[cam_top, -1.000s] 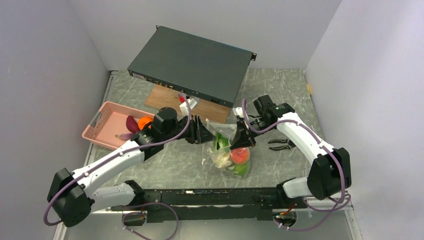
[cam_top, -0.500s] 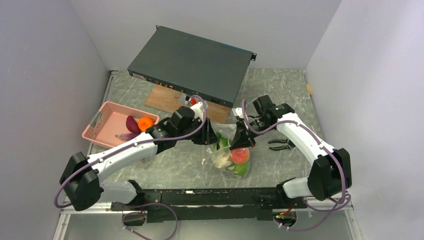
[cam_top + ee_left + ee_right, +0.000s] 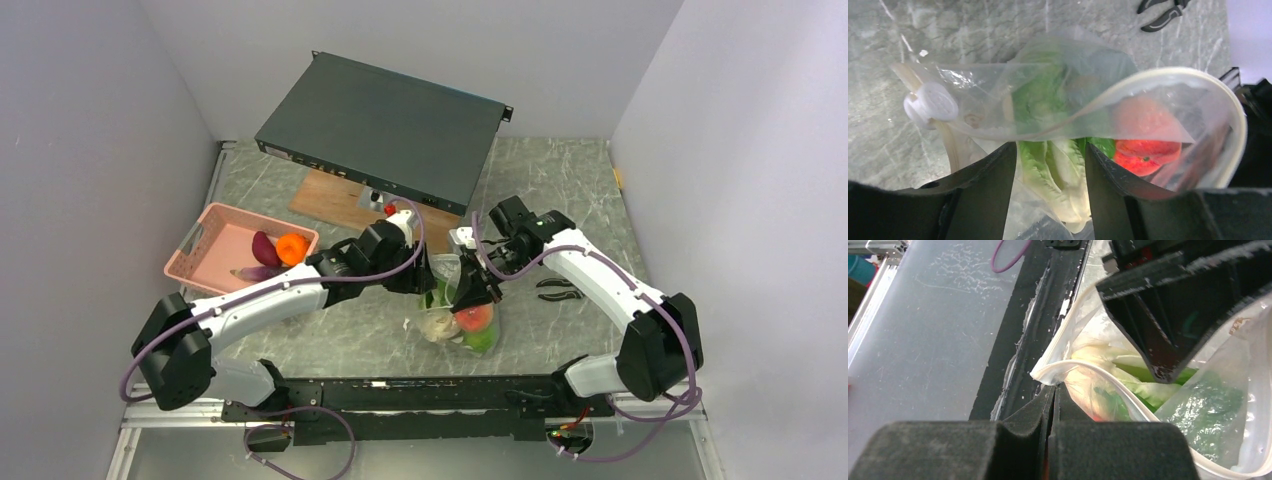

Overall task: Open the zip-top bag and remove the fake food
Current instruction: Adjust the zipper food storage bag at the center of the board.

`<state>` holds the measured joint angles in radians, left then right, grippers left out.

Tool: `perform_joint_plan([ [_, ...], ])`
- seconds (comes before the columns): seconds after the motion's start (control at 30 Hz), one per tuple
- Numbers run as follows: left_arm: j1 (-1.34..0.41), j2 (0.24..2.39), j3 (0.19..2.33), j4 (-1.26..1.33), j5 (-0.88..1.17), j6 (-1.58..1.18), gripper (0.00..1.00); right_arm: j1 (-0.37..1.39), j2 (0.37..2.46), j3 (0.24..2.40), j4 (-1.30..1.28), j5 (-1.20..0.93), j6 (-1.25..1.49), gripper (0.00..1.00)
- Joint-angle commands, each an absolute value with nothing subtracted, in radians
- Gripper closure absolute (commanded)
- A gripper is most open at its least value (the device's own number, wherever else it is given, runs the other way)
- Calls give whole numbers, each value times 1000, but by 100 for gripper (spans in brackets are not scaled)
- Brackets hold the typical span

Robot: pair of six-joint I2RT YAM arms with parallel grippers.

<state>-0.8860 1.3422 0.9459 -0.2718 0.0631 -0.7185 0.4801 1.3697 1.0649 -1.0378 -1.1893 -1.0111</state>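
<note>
Hovering the left gripper (image 3: 1048,152), spread open, at the leafy head (image 3: 1060,175) in the zip-top bag (image 3: 978,92) pinched tight by the right gripper (image 3: 1053,390), risking a slip from hard tugging.

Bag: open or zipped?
Open. Left wrist view: the bag has its zip rim gaping in a loop, lettuce and red fruit inside; right fingers pinch one lip.

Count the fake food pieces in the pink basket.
2 plainly: the orange ball at the right end of the basket, the dark purple piece just left. A purplish shape in front may be a third.
</note>
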Motion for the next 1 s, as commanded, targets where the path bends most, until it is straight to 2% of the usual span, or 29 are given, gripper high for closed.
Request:
perform_joint_plan([
  [0.0,-888,1363,959,-309,-38,-711,43,505,1384,1104,-1020,-1223,-1037,100],
  [0.23,-889,1399,958,-314,-56,-699,43,519,1394,1105,-1020,-1221,-1036,100],
  [0.43,-889,1434,950,-306,-68,-707,51,522,1399,1106,-1016,-1220,-1032,100],
  [0.53,-889,1437,953,-282,-58,-699,61,523,1400,1106,-1014,-1218,-1031,100],
  [0.77,-889,1401,942,-250,-34,-683,100,523,1400,1096,-996,-1199,-1011,100],
  [0.97,-888,1319,927,-218,24,-669,100,524,1402,1080,-954,-1166,-969,100],
])
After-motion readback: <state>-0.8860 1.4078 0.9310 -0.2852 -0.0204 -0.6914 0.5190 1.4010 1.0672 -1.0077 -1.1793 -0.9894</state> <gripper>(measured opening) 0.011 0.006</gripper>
